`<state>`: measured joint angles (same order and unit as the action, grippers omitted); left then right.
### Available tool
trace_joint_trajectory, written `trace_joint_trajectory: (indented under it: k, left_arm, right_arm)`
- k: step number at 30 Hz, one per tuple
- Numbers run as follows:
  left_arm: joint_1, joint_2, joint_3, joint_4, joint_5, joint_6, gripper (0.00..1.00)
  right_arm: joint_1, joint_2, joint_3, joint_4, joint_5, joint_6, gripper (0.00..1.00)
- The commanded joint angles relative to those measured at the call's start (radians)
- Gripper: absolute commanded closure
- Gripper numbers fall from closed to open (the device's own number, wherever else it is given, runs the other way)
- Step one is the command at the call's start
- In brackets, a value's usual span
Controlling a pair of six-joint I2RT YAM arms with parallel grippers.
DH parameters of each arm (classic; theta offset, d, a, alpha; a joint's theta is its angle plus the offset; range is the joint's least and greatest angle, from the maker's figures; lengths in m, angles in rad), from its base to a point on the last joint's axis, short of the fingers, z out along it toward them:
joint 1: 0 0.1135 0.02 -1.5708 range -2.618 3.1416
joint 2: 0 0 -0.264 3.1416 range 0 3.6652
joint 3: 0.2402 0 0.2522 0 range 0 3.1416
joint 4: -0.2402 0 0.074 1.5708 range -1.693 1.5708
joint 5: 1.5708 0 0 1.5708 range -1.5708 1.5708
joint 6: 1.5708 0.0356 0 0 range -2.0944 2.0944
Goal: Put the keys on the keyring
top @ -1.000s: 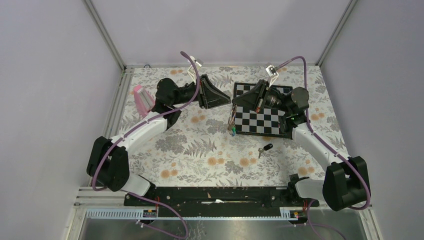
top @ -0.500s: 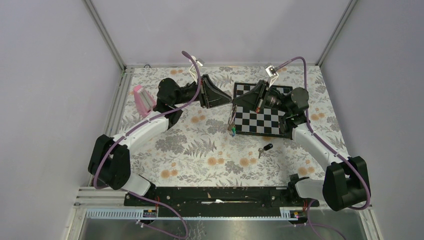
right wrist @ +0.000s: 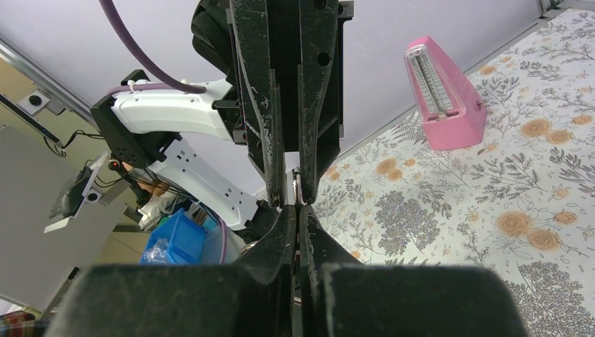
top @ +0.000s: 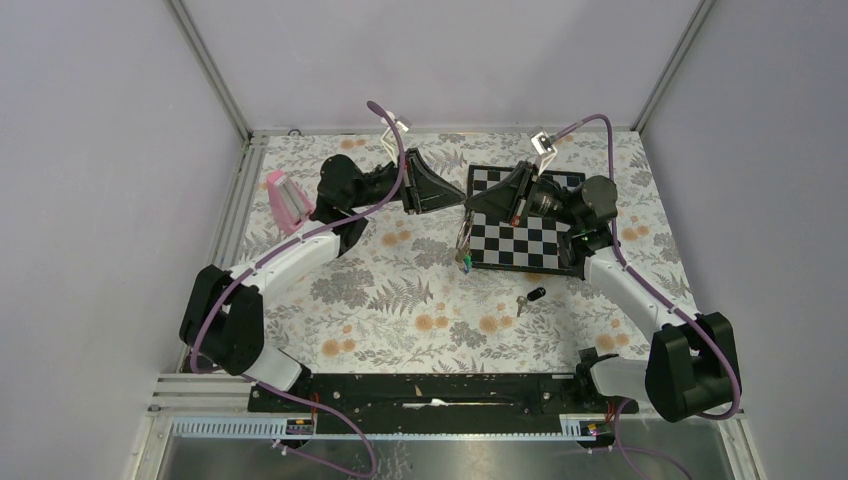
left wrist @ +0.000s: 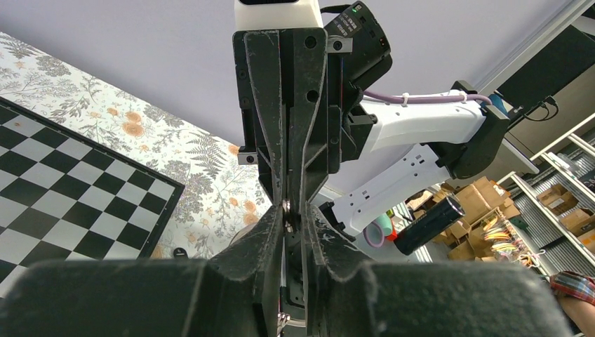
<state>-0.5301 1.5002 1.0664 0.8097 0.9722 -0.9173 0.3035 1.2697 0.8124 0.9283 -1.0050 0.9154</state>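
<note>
My two grippers meet tip to tip above the table. My right gripper (top: 471, 208) (right wrist: 297, 208) is shut on a thin wire ring of the keyring (top: 463, 246), whose green and other tags hang below the fingertips. My left gripper (top: 457, 203) (left wrist: 293, 212) is closing, still slightly open, around the same metal ring (left wrist: 288, 207), seen edge-on at the right gripper's tips. That metal also shows in the right wrist view (right wrist: 297, 188). The black-headed key (top: 531, 296) lies on the floral cloth near the board's front edge.
A black-and-white chessboard (top: 530, 242) lies under the right arm. A pink metronome (top: 285, 198) (right wrist: 443, 98) stands at the far left. Aluminium frame rails border the table's back and left side.
My left arm has crept slightly to the right, closing onto the right gripper's tips. The right arm, the hanging keyring and the black-headed key have not visibly moved.
</note>
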Motion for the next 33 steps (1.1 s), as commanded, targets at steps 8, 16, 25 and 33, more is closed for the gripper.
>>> trace_joint_trajectory:
  k: [8, 16, 25, 33]
  left_arm:
    - [-0.007, -0.035, 0.031, 0.033, -0.006, 0.030, 0.77]
    - [-0.005, -0.047, 0.022, 0.018, -0.004, 0.047, 0.84]
    - [-0.005, -0.041, 0.030, 0.015, -0.004, 0.047, 0.92]
    - [-0.005, -0.019, 0.056, 0.003, -0.006, 0.048, 1.00]
  right_arm:
    - [-0.013, -0.031, -0.001, 0.046, 0.023, -0.012, 1.00]
    - [-0.018, -0.036, -0.002, 0.045, 0.025, -0.010, 1.00]
    - [-0.020, -0.037, -0.007, 0.044, 0.026, -0.013, 1.00]
    - [-0.020, -0.039, -0.016, 0.039, 0.023, -0.034, 1.00]
